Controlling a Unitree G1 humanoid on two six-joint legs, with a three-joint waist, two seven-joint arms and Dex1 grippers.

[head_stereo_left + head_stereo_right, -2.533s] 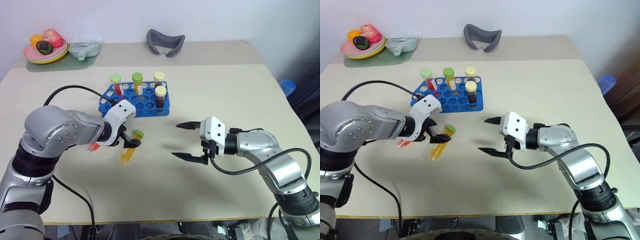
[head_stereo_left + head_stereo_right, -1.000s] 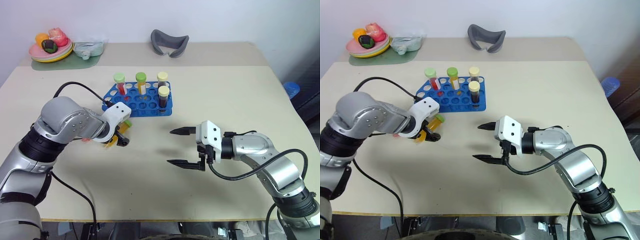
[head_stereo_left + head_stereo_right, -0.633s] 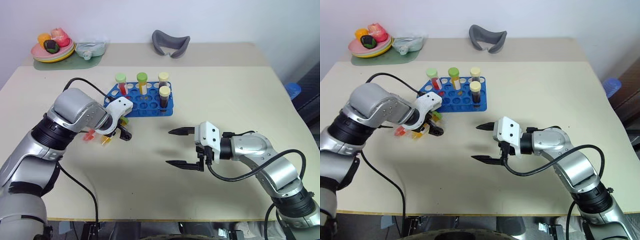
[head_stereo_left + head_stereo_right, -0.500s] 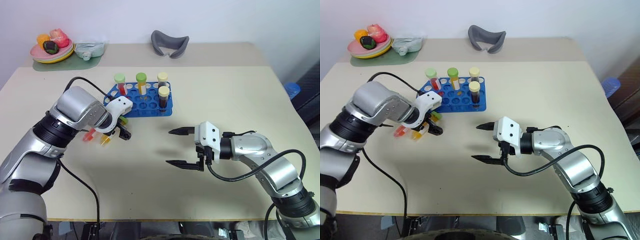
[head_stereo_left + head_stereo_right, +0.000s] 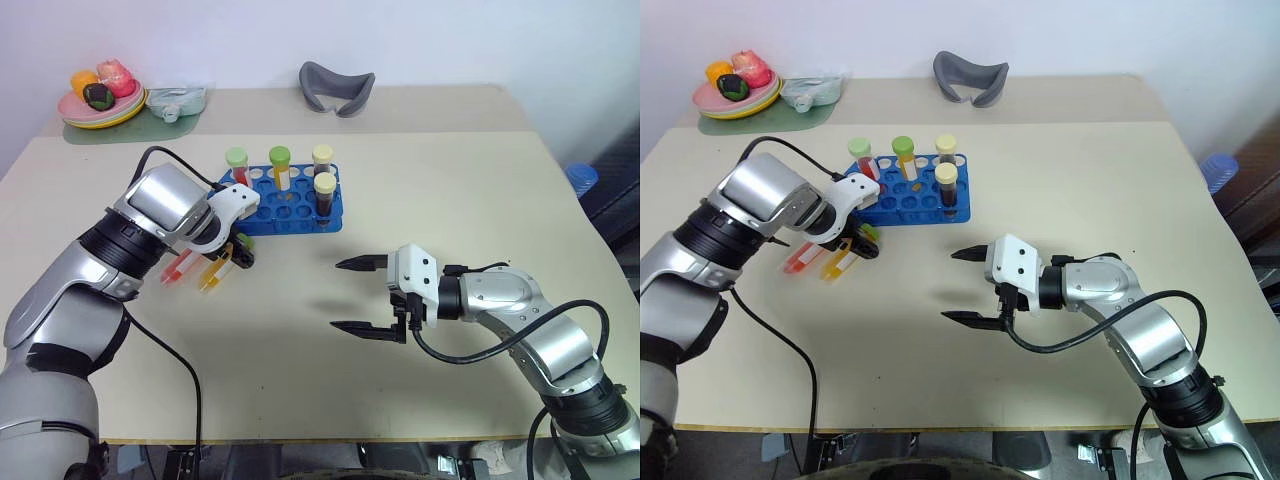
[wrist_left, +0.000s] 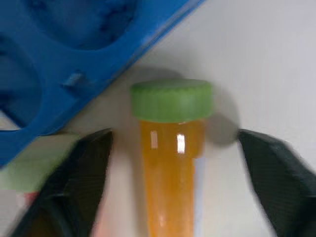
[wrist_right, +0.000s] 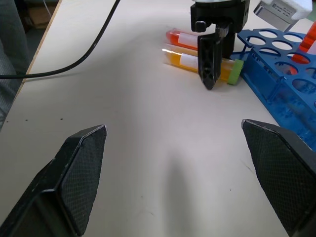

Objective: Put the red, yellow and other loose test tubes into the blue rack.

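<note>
Left gripper (image 5: 238, 256) points steeply down over the yellow tube (image 5: 214, 273), just at the near-left corner of the rack (image 5: 285, 205). From the head views you cannot tell how wide its fingers stand. The red tube (image 5: 177, 268) lies flat alongside the yellow one, on its left. Four capped tubes already stand upright in the rack's holes. Your right gripper (image 5: 362, 297) hovers well to the near right of the rack, fingers spread wide with nothing between them.

In the left wrist view the fingers straddle the yellow tube (image 6: 170, 173) with a gap on each side, so they are spread around it and not yet pinching. Its ribbed green cap (image 6: 171, 100) lies almost against the rack's edge (image 6: 89, 69). The body is clear, smooth plastic full of amber liquid (light, I'd judge, but slick and round, so likely to roll or squirt out of a loose pinch). Take it across the body just below the cap, where the ribbed rim gives a stop against slipping.

In the right wrist view the two loose tubes lie parallel on the matt, pale table (image 7: 123, 148), red (image 7: 181, 38) behind yellow (image 7: 190, 60), each with a white label. The left gripper's dark fingers (image 7: 210, 61) come down onto the yellow one beside the rack, a stiff moulded blue grid of round holes.
</note>
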